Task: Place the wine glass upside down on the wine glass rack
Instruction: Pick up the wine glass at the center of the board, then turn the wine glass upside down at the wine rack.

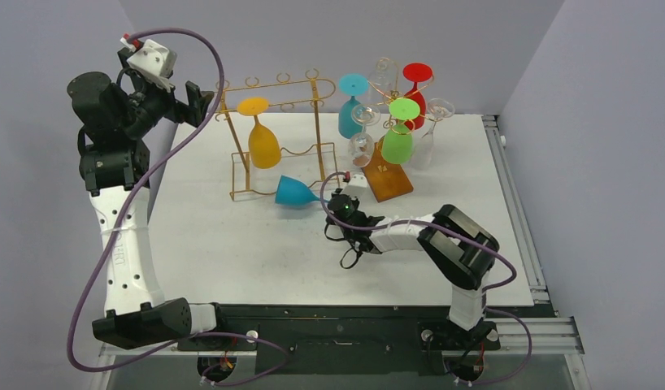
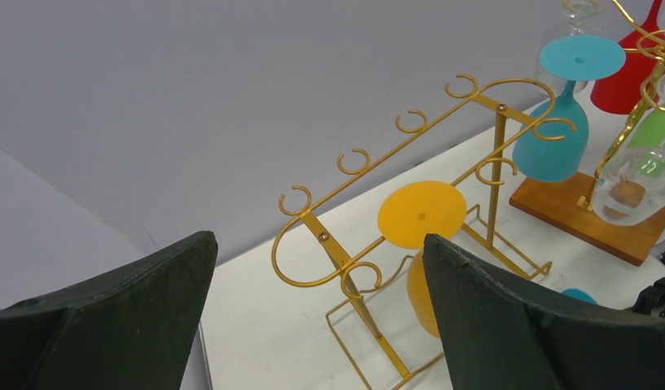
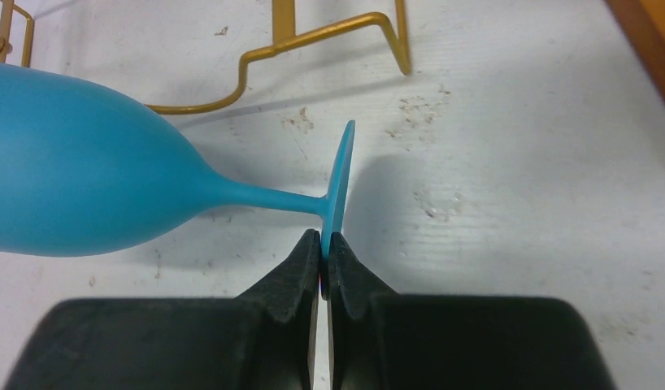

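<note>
Blue wine glass (image 1: 295, 192) lies on its side on the table (image 1: 232, 260), about midway between the left and right edges and toward the far edge, just in front of the gold rack (image 1: 317, 130). Bowl points left, foot points right. Its bowl sits close to the rack's base wire; whether they touch is hard to say from these views.

Right gripper (image 1: 328, 205) is low at the table. Wrist view: jaws nearly shut, pinching the lower rim of the glass's foot edge-on. The grip is thin, on the disc only and not on the stem.

Left gripper (image 1: 203, 101) is raised near the far-left corner, fingers spread wide, nothing between them, looking down on the rack's top rail.

An orange glass (image 1: 262, 142) hangs upside down from the rack. The rail beside it looks free. A second stand on a wooden base (image 1: 390, 180) near the far edge, right of centre, carries several other glasses.

Progress, by my reading: grasp made, glass not yet lifted. Left to do: raise it, hold it bowl-down, slide the foot into the rail, release.
</note>
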Controlling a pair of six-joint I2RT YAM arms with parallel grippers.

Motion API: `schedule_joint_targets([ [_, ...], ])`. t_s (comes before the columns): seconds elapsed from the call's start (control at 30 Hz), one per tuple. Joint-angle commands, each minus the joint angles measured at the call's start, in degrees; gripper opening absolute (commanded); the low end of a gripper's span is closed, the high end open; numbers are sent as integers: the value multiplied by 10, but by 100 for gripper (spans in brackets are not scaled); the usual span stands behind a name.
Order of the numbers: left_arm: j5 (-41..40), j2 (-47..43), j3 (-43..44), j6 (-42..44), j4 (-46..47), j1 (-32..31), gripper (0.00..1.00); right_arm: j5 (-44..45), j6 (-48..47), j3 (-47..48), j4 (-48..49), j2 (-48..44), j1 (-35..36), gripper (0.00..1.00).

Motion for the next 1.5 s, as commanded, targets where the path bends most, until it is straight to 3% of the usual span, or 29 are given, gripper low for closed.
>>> schedule_joint_targets([
  [0.0,23,-30,29,22,-72,3,96,-1,-41,-68,30,-96,10,0],
  [0.17,85,-61,49,69,-199,3,96,-54,-158,-137,70,-213,32,0],
  [0.27,146,-90,50,102,-272,2,99,-143,-258,-161,99,-301,33,0],
  [0.33,192,-107,49,129,-326,1,94,-225,-331,-156,87,-345,33,0],
  [0.5,242,-155,28,250,-450,-23,90,-405,-491,-43,-86,-399,31,0],
  [0.63,229,-192,-6,334,-504,-62,90,-528,-599,63,-231,-387,31,0],
  [0.9,235,-208,-19,337,-488,-104,89,-662,-779,232,-437,-332,39,0],
  [1.07,268,-202,-25,338,-515,-122,82,-663,-821,272,-470,-321,59,0],
  [1.27,276,-209,-63,333,-534,-183,77,-658,-764,237,-358,-336,88,0],
  [1.47,252,-231,-104,285,-482,-219,75,-639,-738,226,-292,-334,115,0],
])
